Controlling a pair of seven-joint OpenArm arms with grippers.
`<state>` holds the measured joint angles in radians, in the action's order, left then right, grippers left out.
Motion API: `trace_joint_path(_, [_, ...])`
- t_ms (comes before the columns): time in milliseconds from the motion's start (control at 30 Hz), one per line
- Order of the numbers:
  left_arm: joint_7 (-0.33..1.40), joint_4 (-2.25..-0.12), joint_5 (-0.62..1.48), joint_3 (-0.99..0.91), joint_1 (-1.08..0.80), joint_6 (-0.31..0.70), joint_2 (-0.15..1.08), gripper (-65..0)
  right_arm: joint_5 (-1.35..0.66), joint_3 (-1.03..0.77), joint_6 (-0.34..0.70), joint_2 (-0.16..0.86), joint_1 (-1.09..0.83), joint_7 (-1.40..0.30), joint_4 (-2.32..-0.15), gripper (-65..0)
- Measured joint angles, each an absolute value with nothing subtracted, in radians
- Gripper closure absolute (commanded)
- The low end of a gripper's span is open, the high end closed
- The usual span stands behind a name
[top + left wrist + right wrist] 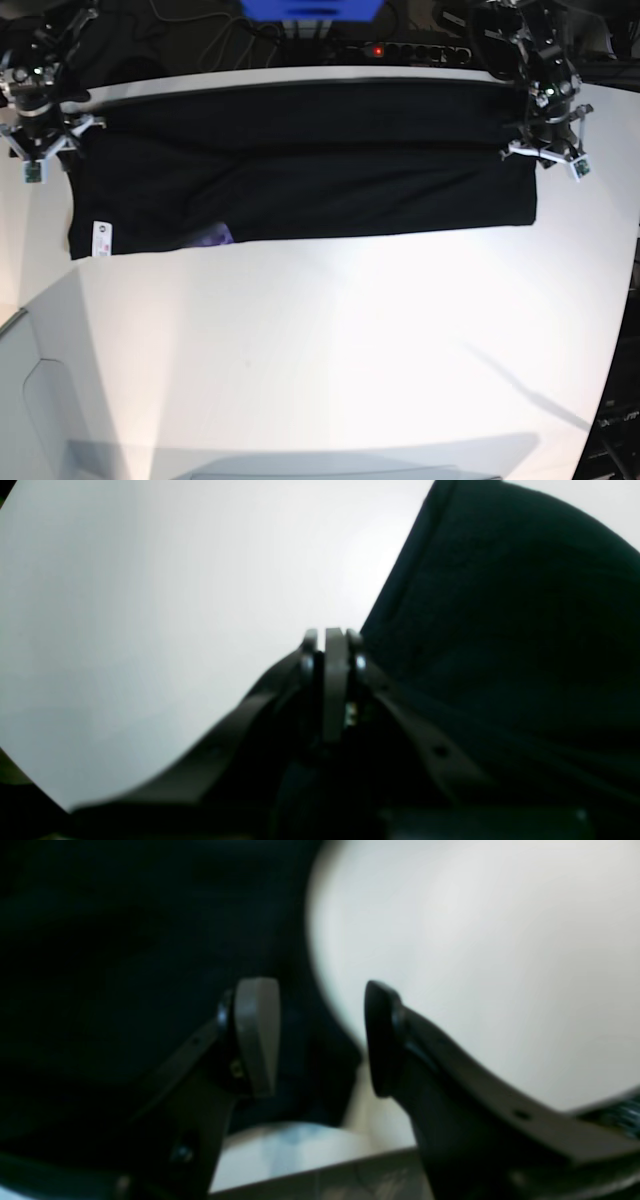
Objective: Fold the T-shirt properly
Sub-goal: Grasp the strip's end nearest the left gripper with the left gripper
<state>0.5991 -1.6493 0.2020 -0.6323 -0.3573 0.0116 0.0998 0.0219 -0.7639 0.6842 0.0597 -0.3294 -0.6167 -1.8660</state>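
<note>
T-shirt (pixel 300 175) lying as a long band across the desk's (pixel 330 340) far edge.
I see my right pincer (pixel 315 1040) spread at one end, left pincer (pixel 332 645) pressed together at the other, gripping nothing I can make out.

Both arms black, cable-draped, with white bracket mounts at the wrists. Left gripper (pixel 334 640) dark with grey pads. Right gripper (pixel 320 1037) black, grey pad, screw holes along fingers.
</note>
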Motion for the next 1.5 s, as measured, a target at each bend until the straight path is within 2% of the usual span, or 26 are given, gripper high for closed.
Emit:
trace_joint_path(267, [0.599, -1.65, 0.202, -0.632, -0.358, 0.012, 0.1, 0.0, 0.012, -0.68, 0.685, 0.01, -0.312, -0.62, -1.915, -28.8])
trace_joint_path(533, [0.603, -1.65, 0.198, -0.634, -0.36, 0.012, 0.103, -1.6, 0.018, -0.614, 0.685, -0.015, -0.303, -0.61, -1.776, -28.8])
trace_joint_path(600, [0.603, -1.65, 0.198, -0.635, -0.36, 0.012, 0.102, -7.5, 0.019, -0.612, 0.685, -0.014, -0.295, -0.609, -1.733, -28.8])
trace_joint_path(767, [0.602, -1.65, 0.198, -0.635, -0.365, 0.011, 0.101, -34.0, -0.002, -0.614, 0.684, 0.012, -0.266, -0.589, -1.668, -28.8])
trace_joint_path(833, [0.6, -1.65, 0.197, -0.634, -0.371, 0.011, 0.1, -39.4, -0.004, -0.614, 0.684, 0.014, -0.266, -0.579, -1.66, -28.8])
trace_joint_path(1167, [0.598, -1.651, 0.198, -0.634, -0.375, 0.011, 0.1, -38.1, -0.004, -0.615, 0.684, 0.014, -0.266, -0.58, -1.66, -28.8])
trace_joint_path(1500, [0.586, -1.635, 0.378, -0.633, -0.402, 0.007, 0.105, -38.0, -0.003, -0.615, 0.684, 0.014, -0.266, -0.58, -1.66, -28.8])
